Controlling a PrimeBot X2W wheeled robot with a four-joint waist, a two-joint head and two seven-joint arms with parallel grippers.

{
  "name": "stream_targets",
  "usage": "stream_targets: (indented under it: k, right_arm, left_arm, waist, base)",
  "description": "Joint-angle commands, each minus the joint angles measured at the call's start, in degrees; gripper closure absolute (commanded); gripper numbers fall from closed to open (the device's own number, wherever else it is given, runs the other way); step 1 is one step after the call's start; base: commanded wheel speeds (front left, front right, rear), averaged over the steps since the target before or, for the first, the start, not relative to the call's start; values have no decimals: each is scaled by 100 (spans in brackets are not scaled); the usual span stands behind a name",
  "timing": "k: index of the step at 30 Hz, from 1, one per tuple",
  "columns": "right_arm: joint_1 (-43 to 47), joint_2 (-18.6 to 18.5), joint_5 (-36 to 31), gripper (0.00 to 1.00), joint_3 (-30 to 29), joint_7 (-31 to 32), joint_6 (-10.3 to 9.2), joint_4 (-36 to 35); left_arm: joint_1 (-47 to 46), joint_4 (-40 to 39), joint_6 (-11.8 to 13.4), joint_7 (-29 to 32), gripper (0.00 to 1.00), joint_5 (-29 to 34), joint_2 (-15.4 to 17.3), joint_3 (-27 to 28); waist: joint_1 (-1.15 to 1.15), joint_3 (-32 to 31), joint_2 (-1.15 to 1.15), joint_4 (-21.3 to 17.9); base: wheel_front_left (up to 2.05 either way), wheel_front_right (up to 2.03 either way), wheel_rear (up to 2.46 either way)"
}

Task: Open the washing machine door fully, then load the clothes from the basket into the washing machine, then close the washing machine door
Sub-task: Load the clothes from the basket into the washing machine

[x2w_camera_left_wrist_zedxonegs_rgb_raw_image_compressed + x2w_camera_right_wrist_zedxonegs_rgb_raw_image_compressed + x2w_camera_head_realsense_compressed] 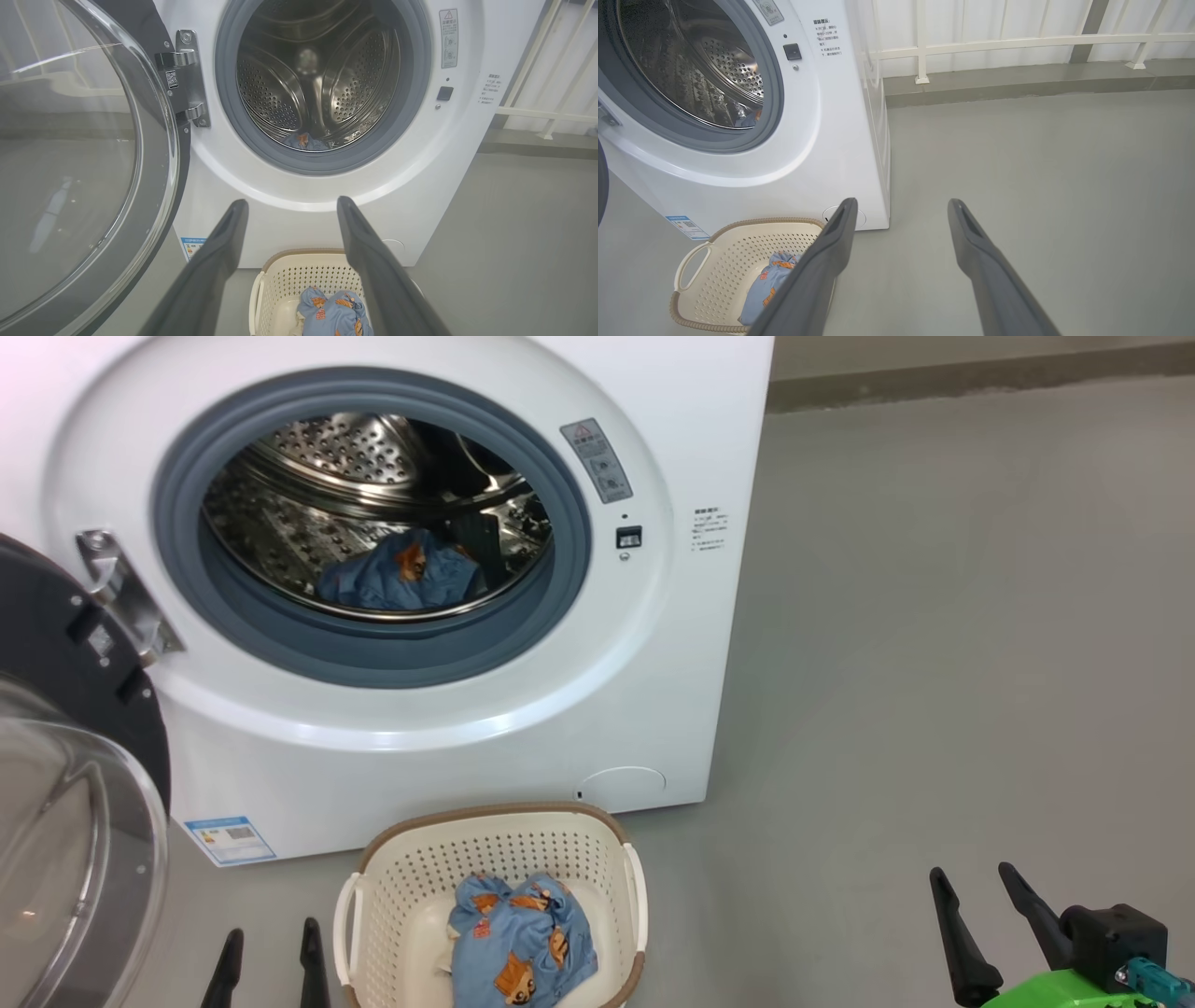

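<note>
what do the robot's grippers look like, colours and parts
The left gripper and right gripper each have two long, matte dark grey fingers tapering to narrow tips. Behind the right one's fingers sits a black block on a bright green housing, with a small teal connector.

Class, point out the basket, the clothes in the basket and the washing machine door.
the basket (495, 854): head view, perforated back wall.
the clothes in the basket (523, 943): head view, middle of bundle.
the washing machine door (70, 163): left wrist view, glass porthole.
</note>
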Motion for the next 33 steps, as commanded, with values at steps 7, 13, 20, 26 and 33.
stream_targets:
  k: [7, 13, 20, 26, 33]
  right_arm:
    - [-71, -110, -21, 0, 117, 109, 25, -321]
    - [-54, -122, -19, 0, 129, 115, 25, -358]
    - [-63, -99, -4, 0, 136, 111, 25, -356]
    - [-103, -80, -3, 0, 158, 119, 25, -372]
    - [-278, -56, 18, 0, 221, 69, 25, -394]
  left_arm:
    - [66, -218, 19, -37, 0, 77, -24, 236]
    - [49, -185, -26, -37, 0, 108, -57, 205]
    - [8, -71, -82, -30, 0, 85, -96, 157]
    - [-108, 121, -145, 235, 0, 12, -87, 62]
    - [-630, 718, -356, 886, 0, -130, -81, -139]
  waist:
    - [0, -135, 0, 136]
    - [0, -99, 0, 170]
    - [0, -42, 0, 186]
    - [0, 42, 0, 188]
    - [0, 419, 0, 67]
  base:
    - [0, 0, 0]
    - [0, 0, 0]
    - [0, 0, 0]
    - [0, 0, 0]
    - [0, 0, 0]
